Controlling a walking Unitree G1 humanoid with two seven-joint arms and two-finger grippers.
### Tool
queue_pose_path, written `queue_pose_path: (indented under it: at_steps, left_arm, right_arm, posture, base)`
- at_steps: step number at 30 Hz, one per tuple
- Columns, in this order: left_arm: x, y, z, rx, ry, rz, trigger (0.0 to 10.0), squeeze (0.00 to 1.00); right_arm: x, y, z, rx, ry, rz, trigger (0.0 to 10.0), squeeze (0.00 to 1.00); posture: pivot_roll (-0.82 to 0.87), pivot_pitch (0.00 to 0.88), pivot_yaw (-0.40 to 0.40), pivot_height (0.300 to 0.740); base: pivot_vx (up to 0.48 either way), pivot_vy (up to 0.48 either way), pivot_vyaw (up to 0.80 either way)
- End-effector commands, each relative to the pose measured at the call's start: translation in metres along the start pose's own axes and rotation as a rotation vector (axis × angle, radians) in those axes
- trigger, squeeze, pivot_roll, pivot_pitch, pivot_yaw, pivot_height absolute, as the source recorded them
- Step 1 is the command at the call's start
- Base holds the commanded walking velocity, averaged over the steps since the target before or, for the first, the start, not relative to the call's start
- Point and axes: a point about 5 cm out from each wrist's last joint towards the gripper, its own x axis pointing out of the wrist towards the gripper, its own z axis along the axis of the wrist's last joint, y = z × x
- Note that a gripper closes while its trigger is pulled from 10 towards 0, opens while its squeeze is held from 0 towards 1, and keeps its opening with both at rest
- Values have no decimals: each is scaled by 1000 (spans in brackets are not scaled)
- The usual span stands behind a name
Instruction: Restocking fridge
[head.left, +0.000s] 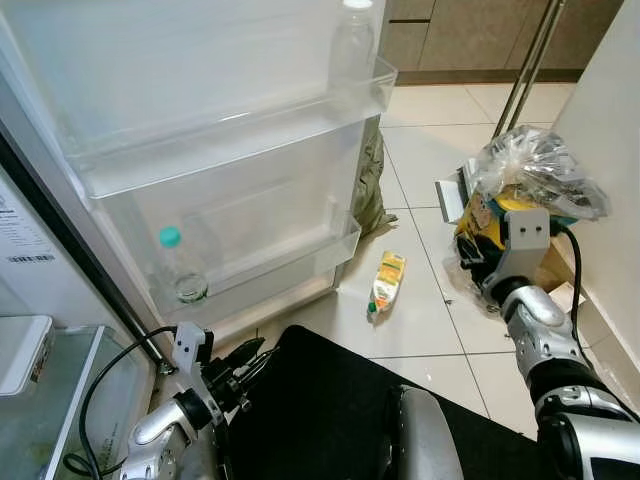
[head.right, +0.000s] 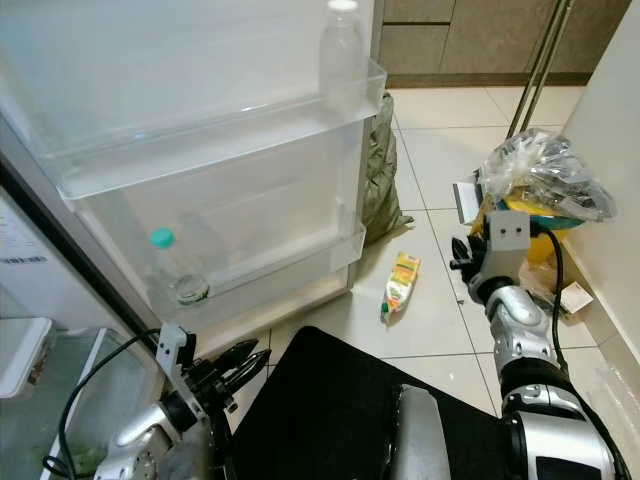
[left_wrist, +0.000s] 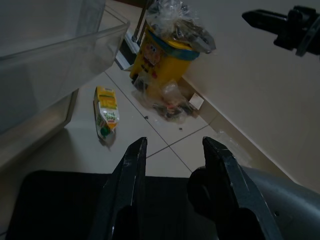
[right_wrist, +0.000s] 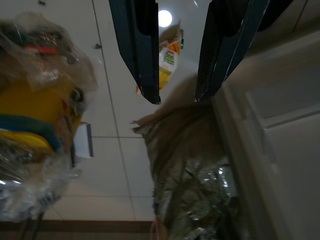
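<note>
1. Across the upper left of the head views stands the open fridge door, its clear shelves stacked one above another; the top shelf carries a clear bottle, the lower bin a bottle with a teal cap.
2. Against the wall on the robot's right sits a yellow bin lined with a clear plastic bag that bulges over its rim, with crumpled wrappers on the tiles at its foot.
3. Beside the door's far corner slumps a grey-green sack on the floor.
4. Lying flat on the tiled floor, between the fridge door and the bin, is the juice carton, the item to restock by my reading. Its long axis runs roughly away from the robot, green cap at the near end.
5. Of the two arms, the right looks nearer: the right gripper is raised beside the bin, the carton lying beyond its fingers toward the fridge. Its fingers are parted and hold nothing.
6. Low by the robot's body, the left gripper also points toward the carton, fingers spread and empty.
</note>
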Motion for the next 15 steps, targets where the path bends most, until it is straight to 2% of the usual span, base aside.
queue_pose_path:
  at_steps: [1, 3, 5, 6, 8, 9, 10, 11, 12, 13, 15]
  left_arm:
    - [-1, -2, -7, -6, 18, -2, 10000, 0]
    - [-1, -2, -7, -6, 19, -2, 10000, 0]
    - [0, -2, -10, -10, 24, 6, 10000, 0]
    - [0, -2, -10, -10, 24, 6, 10000, 0]
    - [-1, -2, -15, -21, 39, 23, 10000, 0]
    - [-1, -2, -15, -21, 39, 23, 10000, 0]
    - [-4, -2, -21, -34, 55, 43, 10000, 0]
    - [-6, -2, -24, -46, 64, 57, 10000, 0]
    - [-6, -2, -24, -46, 64, 57, 10000, 0]
    - [-12, -1, -30, -64, 81, 86, 10000, 0]
    - [-18, 2, -36, -83, 96, 135, 10000, 0]
  right_arm:
    - [-12, -14, -20, 14, 86, -71, 10000, 0]
    - [-14, -17, -24, 10, 106, -89, 10000, 0]
    - [-26, -24, -45, 7, 199, -144, 10000, 0]
    - [-26, -24, -45, 7, 199, -144, 10000, 0]
    - [-44, -29, -73, 13, 308, -195, 10000, 0]
    - [-44, -29, -73, 13, 308, -195, 10000, 0]
    - [-58, -31, -91, 34, 367, -223, 10000, 824]
    - [-66, -31, -99, 61, 392, -226, 10000, 1000]
    - [-66, -31, -99, 61, 392, -226, 10000, 1000]
    - [-78, -31, -113, 71, 441, -235, 10000, 1000]
    - [-90, -30, -127, 61, 503, -250, 10000, 1000]
  posture:
    - [-21, 118, -16, 450]
    - [-21, 118, -16, 450]
    - [-23, 114, -19, 450]
    - [-23, 114, -19, 450]
    - [-27, 109, -25, 450]
    - [-27, 109, -25, 450]
    - [-28, 107, -27, 450]
    - [-31, 102, -28, 450]
    - [-31, 102, -28, 450]
    - [-31, 98, -29, 450]
    - [-31, 94, -32, 450]
  base:
    - [0, 0, 0]
    - [0, 0, 0]
    - [0, 0, 0]
    - [0, 0, 0]
    - [0, 0, 0]
    - [0, 0, 0]
    - [0, 0, 0]
    - [0, 0, 0]
    - [0, 0, 0]
    - [0, 0, 0]
    - [0, 0, 0]
